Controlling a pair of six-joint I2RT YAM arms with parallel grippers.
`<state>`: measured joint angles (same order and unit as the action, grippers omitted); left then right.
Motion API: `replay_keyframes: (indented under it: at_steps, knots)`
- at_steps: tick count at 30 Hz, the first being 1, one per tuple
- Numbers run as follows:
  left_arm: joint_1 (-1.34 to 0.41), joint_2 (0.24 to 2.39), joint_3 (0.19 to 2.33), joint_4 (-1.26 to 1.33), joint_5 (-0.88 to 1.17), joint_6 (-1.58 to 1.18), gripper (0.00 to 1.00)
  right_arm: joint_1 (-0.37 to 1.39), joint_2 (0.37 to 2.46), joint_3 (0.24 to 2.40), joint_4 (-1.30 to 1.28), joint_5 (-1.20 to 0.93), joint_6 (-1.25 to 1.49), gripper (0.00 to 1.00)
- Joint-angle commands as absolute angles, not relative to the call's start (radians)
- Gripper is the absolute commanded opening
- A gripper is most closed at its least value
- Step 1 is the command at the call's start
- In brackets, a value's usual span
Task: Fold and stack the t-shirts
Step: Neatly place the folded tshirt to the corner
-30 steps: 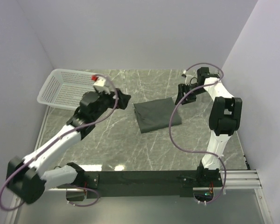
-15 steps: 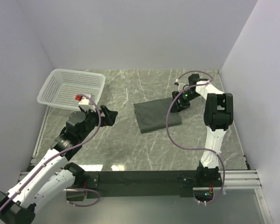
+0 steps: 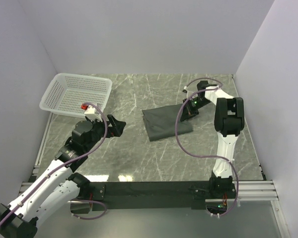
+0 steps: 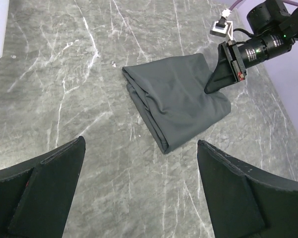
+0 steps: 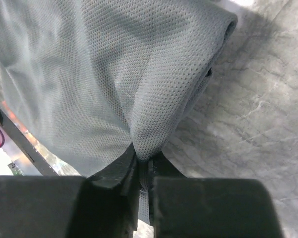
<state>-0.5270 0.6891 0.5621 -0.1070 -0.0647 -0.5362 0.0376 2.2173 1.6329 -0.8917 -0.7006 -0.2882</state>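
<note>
Grey-green t-shirt (image 3: 166,123), already folded to a compact rectangle, pinched at its far right edge by the right gripper (image 3: 188,107).

It lies flat on the marble-patterned table (image 3: 139,153), right of centre and toward the far edge, well apart from the white mesh basket (image 3: 64,82) in the far left corner. The right gripper's jaws are closed thin on a raised pleat of the cloth, as the wrist view shows. The left gripper (image 3: 120,126) hangs over the left half of the table with its jaws spread wide and nothing in them. Folding looks nearly done: what seems left is a final tuck or shift into place. Only this one shirt is in view, so there is nothing to stack it on.
</note>
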Motion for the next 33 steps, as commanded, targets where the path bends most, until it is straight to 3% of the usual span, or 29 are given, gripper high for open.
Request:
replay_keyframes:
  at_steps: [1, 3, 14, 22, 29, 30, 33]
  knots:
    - [-0.525, 0.686, 0.578, -0.091, -0.051, -0.541, 0.99, 0.029, 2.224, 1.678, -0.925, -0.741, -0.305, 0.04]
    - [-0.526, 0.689, 0.578, -0.089, -0.049, -0.541, 0.99, 0.015, 2.217, 1.686, -0.922, -0.744, -0.304, 0.00]
    - [-0.525, 0.716, 0.581, -0.077, -0.045, -0.532, 0.99, -0.202, 2.270, 1.897, -1.054, -0.693, -0.385, 0.00]
    - [-0.523, 0.727, 0.574, -0.064, -0.034, -0.532, 0.99, -0.351, 2.388, 2.163, -1.152, -0.477, -0.436, 0.00]
    - [-0.525, 0.741, 0.577, -0.058, -0.026, -0.535, 0.99, -0.411, 2.381, 2.189, -1.085, -0.295, -0.400, 0.00]
    - [-0.523, 0.739, 0.575, -0.058, -0.025, -0.537, 0.99, -0.413, 2.372, 2.186, -1.072, -0.279, -0.396, 0.01]
    - [-0.523, 0.742, 0.578, -0.061, -0.026, -0.535, 1.00, -0.417, 2.352, 2.178, -1.045, -0.232, -0.388, 0.17]
